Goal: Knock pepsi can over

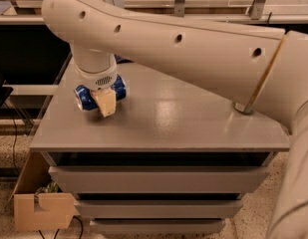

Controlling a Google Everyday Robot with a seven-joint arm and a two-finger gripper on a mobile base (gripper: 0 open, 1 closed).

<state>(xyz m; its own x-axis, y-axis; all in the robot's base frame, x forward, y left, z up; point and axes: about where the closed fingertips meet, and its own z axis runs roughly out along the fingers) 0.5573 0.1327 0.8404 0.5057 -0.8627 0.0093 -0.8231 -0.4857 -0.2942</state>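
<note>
While the big white arm (193, 44) reaches in from the right, the grey counter (193, 123) lies under it. The pincer (106, 106) hangs low over the counter's left part; wide or narrow can't be told. The pepsi can (84, 97) sits between its fingers, blue showing both sides. Its long axis seems approx. left-right, so it's prob. on its side.
</note>
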